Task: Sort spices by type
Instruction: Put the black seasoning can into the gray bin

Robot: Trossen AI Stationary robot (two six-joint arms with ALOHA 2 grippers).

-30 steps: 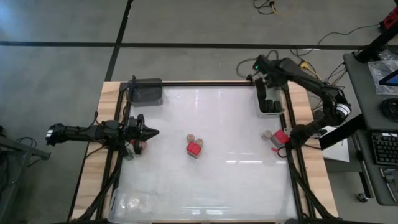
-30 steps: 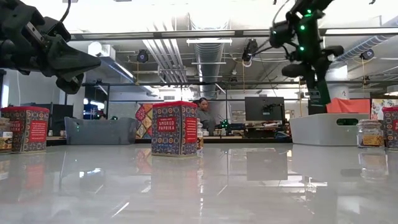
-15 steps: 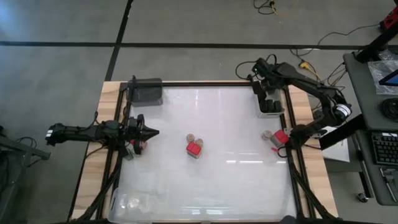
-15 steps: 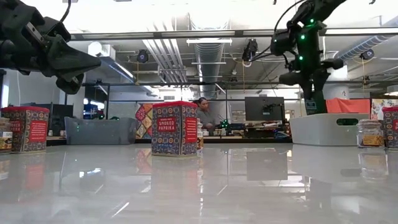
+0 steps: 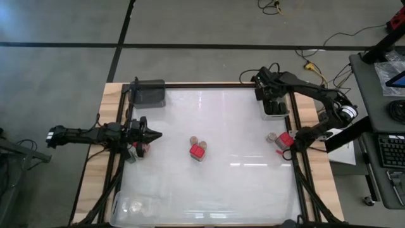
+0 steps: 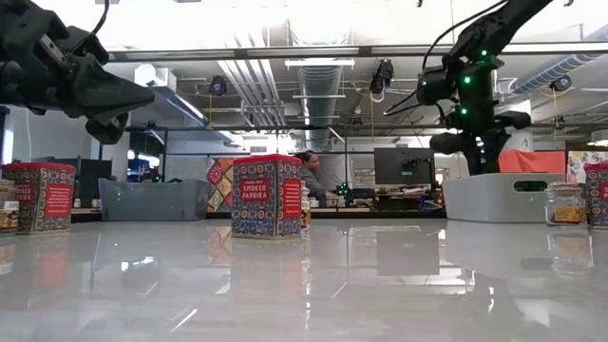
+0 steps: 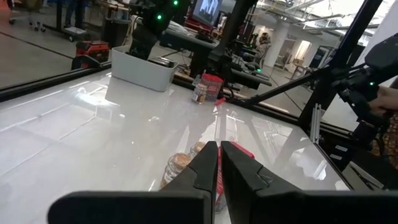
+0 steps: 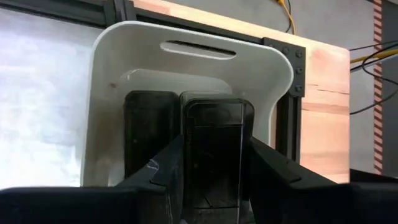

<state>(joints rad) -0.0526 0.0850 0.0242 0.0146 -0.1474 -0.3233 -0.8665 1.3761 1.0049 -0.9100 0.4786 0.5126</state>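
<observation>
Left gripper (image 5: 156, 135) hovered above the table's (image 5: 221, 183) left edge, fingers pressed together and empty, beside a red tin (image 6: 38, 197) and a jar. At the centre stood a second red tin (image 5: 198, 152) with two tan-topped jars (image 5: 199, 140) touching its far side. Near the right edge, a third red tin (image 5: 285, 140) sat just beside a jar (image 5: 272, 137). Right gripper (image 8: 211, 163), part open, came down over a black tin (image 8: 216, 149) in the white bin (image 8: 186, 68) at the far right, beside another black tin (image 8: 149, 134) inside.

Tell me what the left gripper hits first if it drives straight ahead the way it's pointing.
Probably the tan-topped jar and red spice tin at mid-table: the left gripper, shut, points right at them, though it may pass above.
</observation>
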